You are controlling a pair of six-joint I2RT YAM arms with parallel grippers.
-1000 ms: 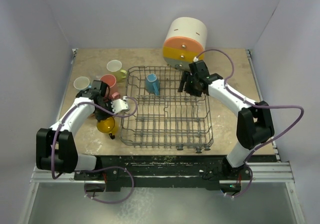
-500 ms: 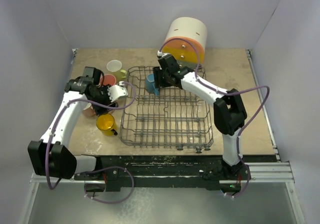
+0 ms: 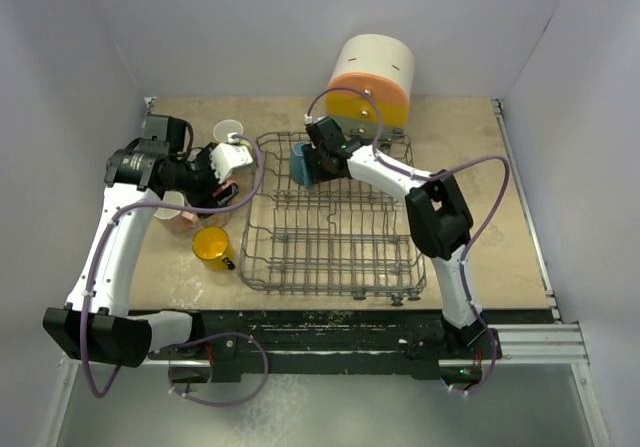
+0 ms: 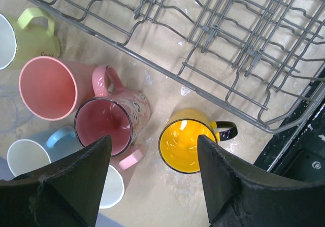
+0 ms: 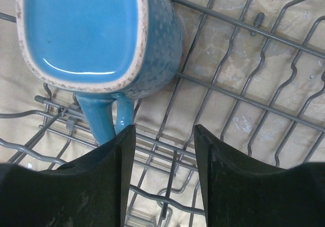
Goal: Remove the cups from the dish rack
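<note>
Left arm [image 3: 108, 242] bent, jaws apart, right arm [image 3: 384, 172] outstretched, jaws apart, seemingly empty

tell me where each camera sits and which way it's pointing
Top external: above and behind the bases, looking down on the table; left arm and right arm show whole.
Left wrist: looking down at the yellow cup and pink cup beside the dish rack; left pincer fingers frame the bottom.
Right wrist: looking down into the rack at the blue cup; right pincer fingers show.
Shared: top and left wrist both see the yellow cup; top and right wrist the blue cup.
</note>
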